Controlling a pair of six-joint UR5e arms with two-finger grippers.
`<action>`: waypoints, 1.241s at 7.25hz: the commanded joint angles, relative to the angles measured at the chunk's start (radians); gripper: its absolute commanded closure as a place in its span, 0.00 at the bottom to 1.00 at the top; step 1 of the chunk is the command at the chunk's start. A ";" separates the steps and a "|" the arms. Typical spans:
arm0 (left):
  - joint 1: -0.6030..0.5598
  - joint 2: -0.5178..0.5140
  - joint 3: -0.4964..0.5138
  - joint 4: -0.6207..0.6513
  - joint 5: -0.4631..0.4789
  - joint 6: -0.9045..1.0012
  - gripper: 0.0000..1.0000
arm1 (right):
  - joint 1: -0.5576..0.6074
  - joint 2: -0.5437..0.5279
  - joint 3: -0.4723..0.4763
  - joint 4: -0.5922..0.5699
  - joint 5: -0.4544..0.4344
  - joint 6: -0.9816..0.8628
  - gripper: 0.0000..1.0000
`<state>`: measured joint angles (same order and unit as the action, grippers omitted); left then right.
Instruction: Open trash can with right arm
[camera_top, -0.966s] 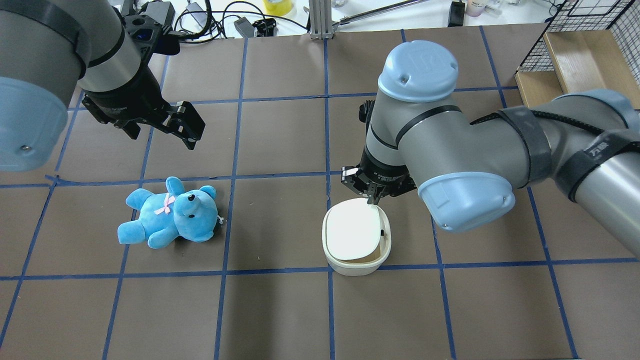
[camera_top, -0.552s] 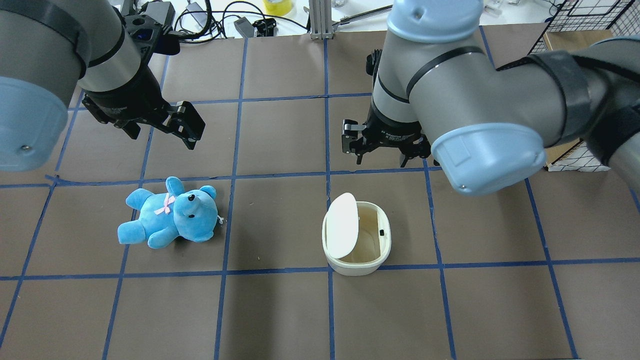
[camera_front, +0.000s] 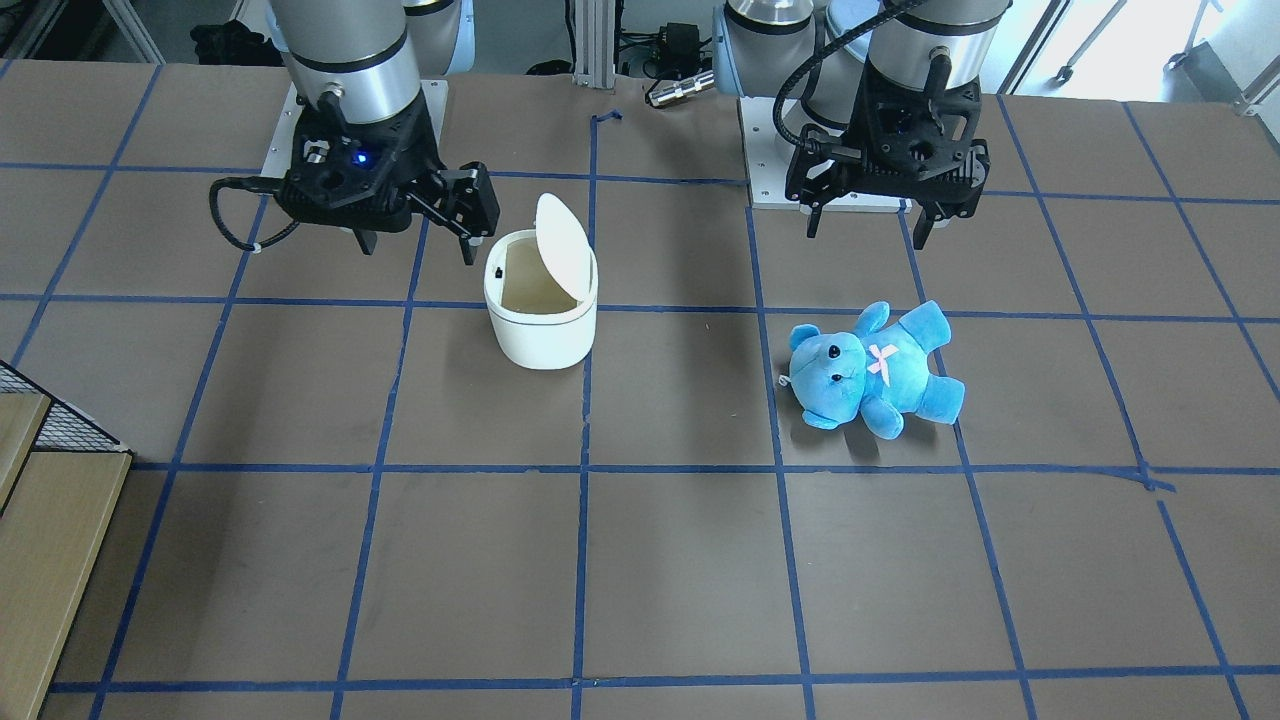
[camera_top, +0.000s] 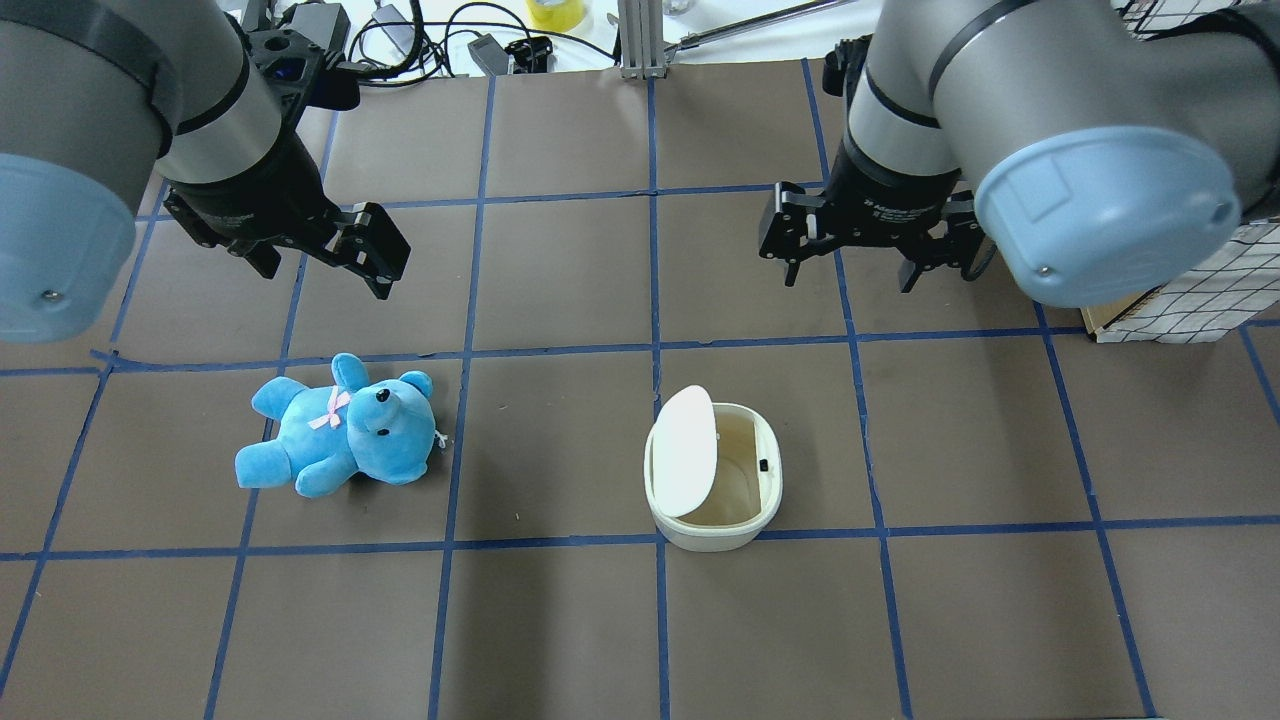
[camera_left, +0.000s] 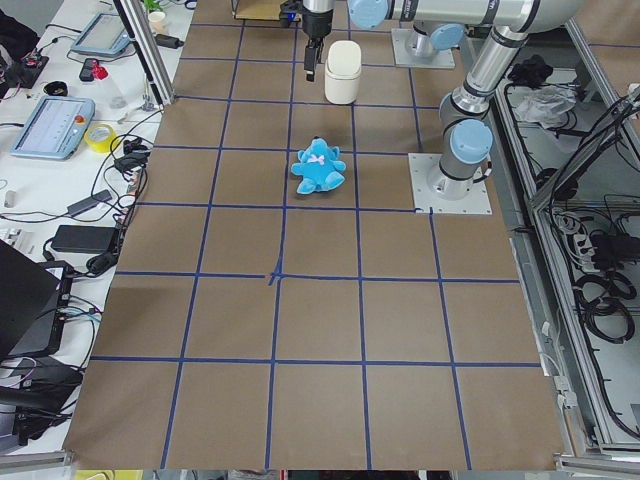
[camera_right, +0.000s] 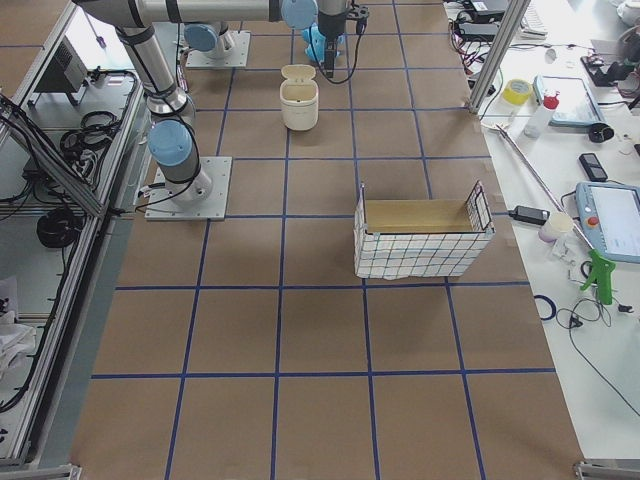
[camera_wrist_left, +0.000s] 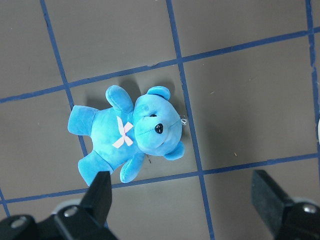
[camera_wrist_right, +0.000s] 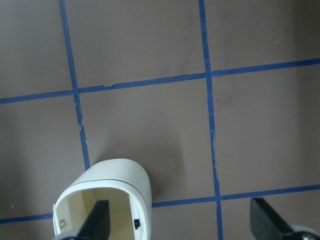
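Since the lid (camera_top: 683, 452) stands tipped up on the trash can (camera_top: 712, 538), you can call it opened; the right gripper (camera_top: 850, 273) hangs spread, empty.

We see a brown table (camera_top: 560, 640) gridded with blue tape (camera_top: 350, 548), a wire crate (camera_right: 421, 255) on it, a cluttered white bench (camera_right: 610, 130) alongside.

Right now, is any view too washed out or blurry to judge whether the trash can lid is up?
Front-facing: sharp, even light, the lid plainly stands up over the trash can. Overhead: lid glares white, edges readable. Right wrist: can cropped at the bottom edge. Side views: can too small to judge.
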<state>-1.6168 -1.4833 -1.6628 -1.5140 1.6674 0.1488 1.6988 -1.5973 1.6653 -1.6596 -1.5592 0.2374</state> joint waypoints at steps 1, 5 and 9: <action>0.000 0.000 0.000 0.000 0.000 0.000 0.00 | -0.082 -0.032 -0.001 0.042 0.001 -0.097 0.00; 0.000 0.000 0.000 0.000 0.000 0.000 0.00 | -0.131 -0.059 -0.002 0.093 -0.007 -0.122 0.00; 0.000 0.000 0.000 0.000 0.000 0.000 0.00 | -0.136 -0.061 -0.001 0.107 -0.013 -0.121 0.00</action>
<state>-1.6168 -1.4834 -1.6628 -1.5140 1.6675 0.1488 1.5637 -1.6575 1.6631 -1.5544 -1.5687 0.1154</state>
